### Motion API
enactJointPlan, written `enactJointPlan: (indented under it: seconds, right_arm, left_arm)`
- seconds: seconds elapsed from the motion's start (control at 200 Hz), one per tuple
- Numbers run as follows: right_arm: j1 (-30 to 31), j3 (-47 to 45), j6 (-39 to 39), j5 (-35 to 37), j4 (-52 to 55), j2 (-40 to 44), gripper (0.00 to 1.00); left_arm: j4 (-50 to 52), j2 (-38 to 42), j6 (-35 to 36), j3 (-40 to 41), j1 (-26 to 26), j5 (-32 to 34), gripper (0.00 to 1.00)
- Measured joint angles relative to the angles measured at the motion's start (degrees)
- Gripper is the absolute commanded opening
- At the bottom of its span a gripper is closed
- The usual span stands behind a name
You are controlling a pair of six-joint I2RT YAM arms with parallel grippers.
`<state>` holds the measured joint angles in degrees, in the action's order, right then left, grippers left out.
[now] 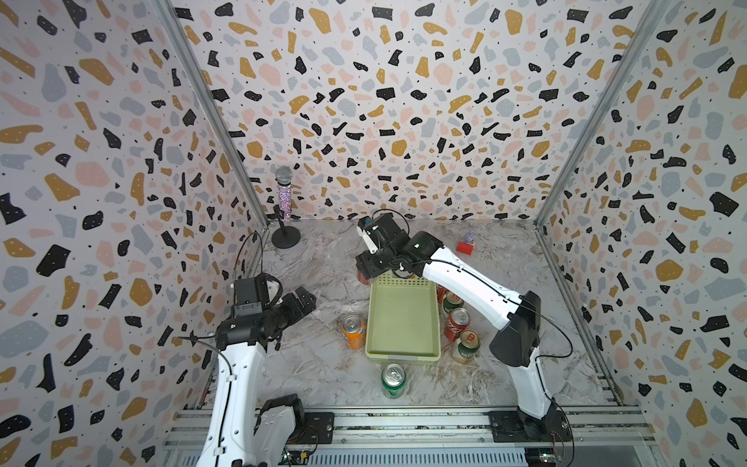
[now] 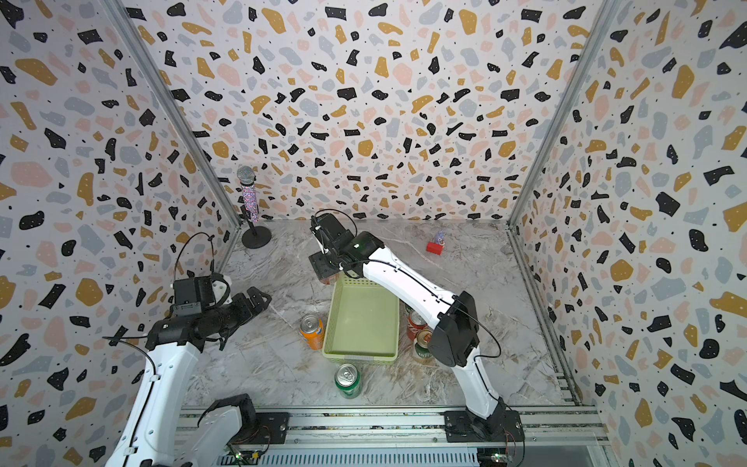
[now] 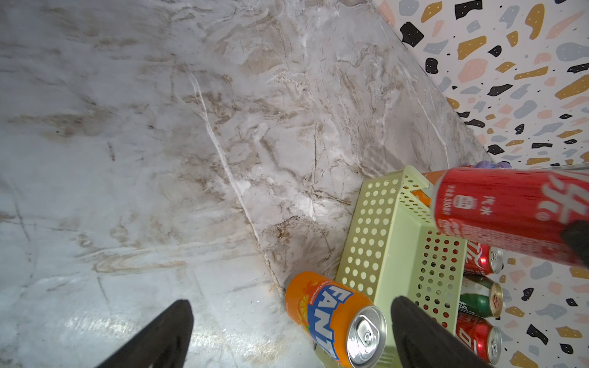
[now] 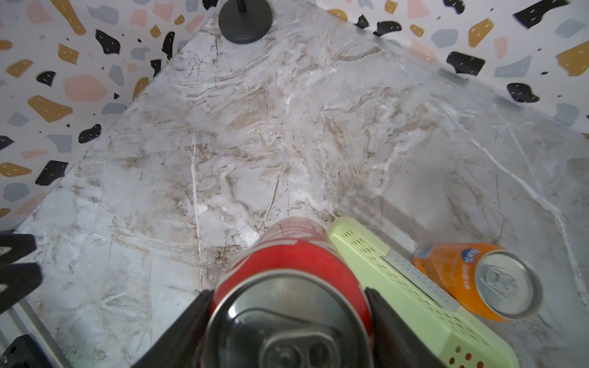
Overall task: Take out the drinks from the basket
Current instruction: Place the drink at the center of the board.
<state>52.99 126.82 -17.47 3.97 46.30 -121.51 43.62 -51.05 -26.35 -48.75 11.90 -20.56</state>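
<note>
Pale-green basket (image 1: 402, 319) sits dead centre in both top views, its floor showing bare plastic. Up at its upper-left corner, the right gripper (image 1: 366, 270) has its 2 fingers clamped tight on a red can (image 4: 287, 251), pinching it just below the silver top. The right wrist view puts that can right alongside the basket's end wall. Whether its base touches the marble tabletop (image 1: 323, 372) or hangs just above it, I can't tell from here.

Over at centre-left of the frame, the left gripper (image 1: 304, 300) hovers above the marble with its fingers spread wide and nothing between them.

Round the basket we go. An orange Fanta can (image 1: 353, 332) stands upright just beside the left wall, near the lower corner. A bright green can (image 1: 393, 380) stands just below the near end. Along the right wall there's a tight row, partly under the right arm: a dark green can (image 1: 452, 301), a 2nd red can (image 1: 458, 323), then a dark green can with a gold top (image 1: 468, 344). Past the top end, the right wrist view catches a 2nd orange can (image 4: 478, 280) beside the perforated wall.

Far upper left of the tabletop there's a glittery microphone (image 1: 284, 198) on its stand. Upper right is a small red block (image 1: 465, 247), well apart from the cans.
</note>
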Motion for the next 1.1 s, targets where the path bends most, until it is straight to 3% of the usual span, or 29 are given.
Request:
enactJointPlan:
  seconds: [1.101]
  right_arm:
    - [2.54,4.61,-0.02,-1.79,0.39,-13.38,0.31]
  left_arm:
    - [-0.02,0.28,-0.02,0.02,0.0,-0.02,1.0]
